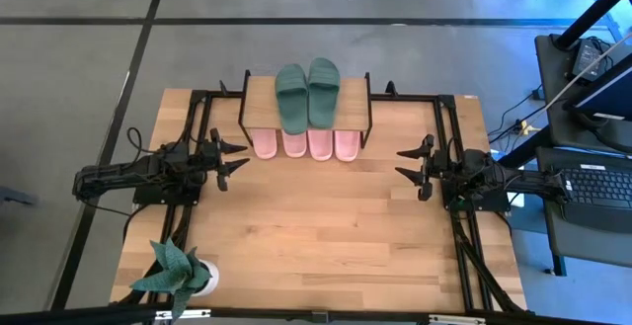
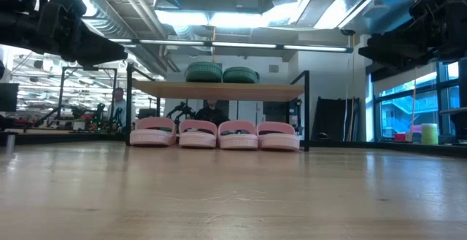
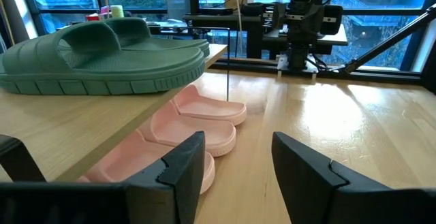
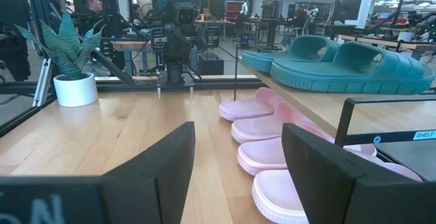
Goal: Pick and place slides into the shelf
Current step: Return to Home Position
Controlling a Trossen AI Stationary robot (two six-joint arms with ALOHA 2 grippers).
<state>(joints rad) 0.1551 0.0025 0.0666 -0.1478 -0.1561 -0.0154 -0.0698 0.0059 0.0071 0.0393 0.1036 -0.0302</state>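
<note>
The shelf (image 1: 259, 103) stands at the table's far middle. Two dark green slides (image 1: 307, 93) lie side by side on its plank top, soles down, their near ends past the plank's near edge. Several light pink slides (image 1: 307, 144) sit in a row on the table under the plank, also seen in the low view (image 2: 217, 133). My left gripper (image 1: 237, 157) is open and empty, left of the shelf. My right gripper (image 1: 405, 164) is open and empty, right of the shelf. Both hover above the table.
A potted green plant (image 1: 176, 272) in a white pot stands at the table's near left corner. Black frame rails (image 1: 464, 256) run along the table's left and right sides. Bare wooden tabletop (image 1: 326, 236) lies between the arms and the near edge.
</note>
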